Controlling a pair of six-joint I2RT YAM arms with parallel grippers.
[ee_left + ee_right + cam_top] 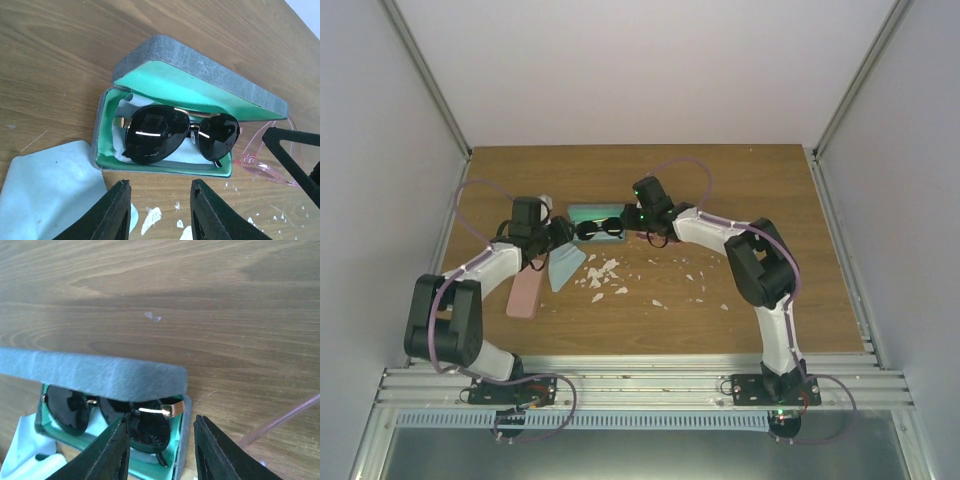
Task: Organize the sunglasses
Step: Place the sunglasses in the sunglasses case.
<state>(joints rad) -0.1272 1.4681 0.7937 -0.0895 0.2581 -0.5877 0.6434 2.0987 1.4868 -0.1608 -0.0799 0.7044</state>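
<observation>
The sunglasses with big dark shiny lenses and a thin black frame [175, 135] lie inside the open grey oblong case with a bright green lining [200, 70]; the lenses face up, and there are small gold bits by the bridge and at the sides; a pale cloth [125, 107] lies under them in the case; the lid stands up behind them.

The sunglasses with a thin pink frame and see-through pink lenses [260, 160] lie on the brown wooden worktop [60, 60], just beside one end of the grey case.

The left pincer [160, 210] is partly open with nothing in it; it hangs near the front of the case; the right pincer [160, 450] is partly open too, with nothing pinched, and it hangs over the end of the case near the pink pair.

A light blue cloth [50, 195] lies beside the other end of the case; small white crumbs [152, 217] are scattered in front; a pink oblong case [523, 295] lies near the cloth.
</observation>
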